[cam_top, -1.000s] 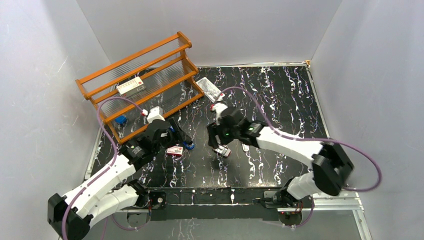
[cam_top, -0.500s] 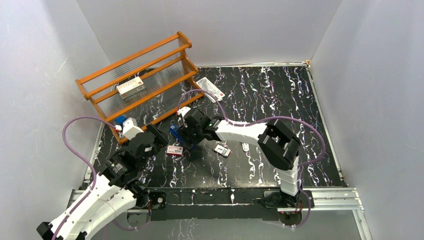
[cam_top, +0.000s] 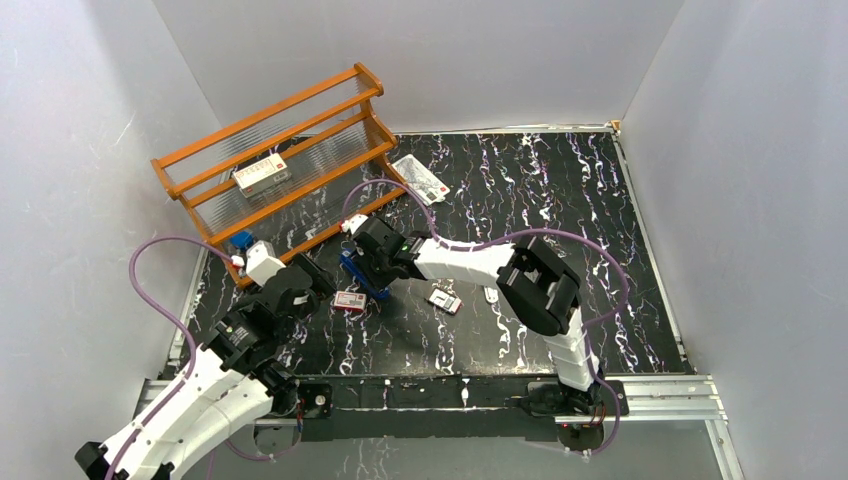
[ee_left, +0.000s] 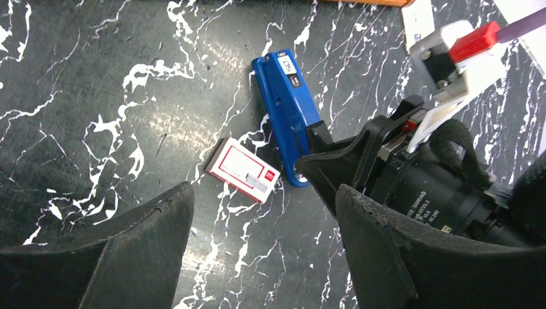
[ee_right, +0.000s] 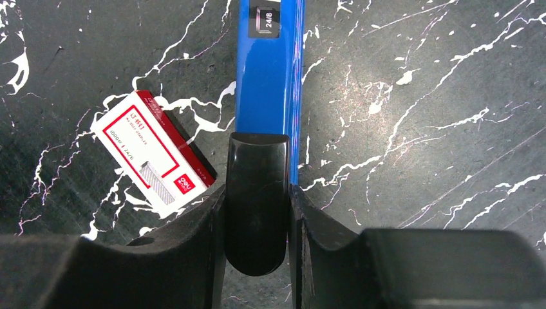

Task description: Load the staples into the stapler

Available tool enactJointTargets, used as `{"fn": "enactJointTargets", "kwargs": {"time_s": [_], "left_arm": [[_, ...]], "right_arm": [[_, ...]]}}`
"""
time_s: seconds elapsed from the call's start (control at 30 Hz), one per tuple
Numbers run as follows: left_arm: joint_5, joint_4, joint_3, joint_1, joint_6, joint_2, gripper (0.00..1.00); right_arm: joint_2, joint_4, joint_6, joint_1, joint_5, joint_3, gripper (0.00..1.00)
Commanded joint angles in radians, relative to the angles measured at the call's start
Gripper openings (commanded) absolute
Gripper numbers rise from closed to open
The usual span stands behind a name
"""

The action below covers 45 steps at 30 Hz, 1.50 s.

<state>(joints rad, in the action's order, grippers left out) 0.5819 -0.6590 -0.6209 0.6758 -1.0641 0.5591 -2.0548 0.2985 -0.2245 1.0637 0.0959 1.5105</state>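
The right gripper (ee_right: 256,206) is grasping the stapler (ee_right: 269,71) by its black front end, jaws clenched on both sides, as it is lying flat on the tabletop (ee_right: 418,77). Ideally the grip should be pinning the base while the blue top is being swung open. The left gripper (ee_left: 264,193), jaws released, is hovering above the staple box (ee_left: 243,170) just beside the stapler. The channel and any strips are hidden.

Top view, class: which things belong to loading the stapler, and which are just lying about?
For the job: blue stapler, small staple box.
Lying about: orange rack, larger red-and-white box, white printed packet.
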Motion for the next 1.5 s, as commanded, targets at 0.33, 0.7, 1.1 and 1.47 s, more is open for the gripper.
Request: {"fn": "enactJointTargets", "kwargs": {"time_s": [0.33,0.7,1.1,1.47], "left_arm": [[-0.132,0.076,0.019,-0.005,0.025,0.096,0.84],[-0.504,0.380,0.106,-0.005,0.088,0.179,0.84],[-0.728,0.654,0.230,-0.005,-0.065,0.299,0.81],[-0.920,0.855,0.220,-0.005,-0.045,0.475,0.82]], "right_arm": [[0.265,-0.081,-0.171,-0.061,-0.107,-0.186,0.21],[0.501,-0.287,-0.571,-0.217,-0.381,-0.502,0.16],[0.603,-0.459,-0.864,-0.228,-0.395,-0.674,0.16],[0.608,-0.445,-0.885,-0.210,-0.340,-0.691,0.16]]}}
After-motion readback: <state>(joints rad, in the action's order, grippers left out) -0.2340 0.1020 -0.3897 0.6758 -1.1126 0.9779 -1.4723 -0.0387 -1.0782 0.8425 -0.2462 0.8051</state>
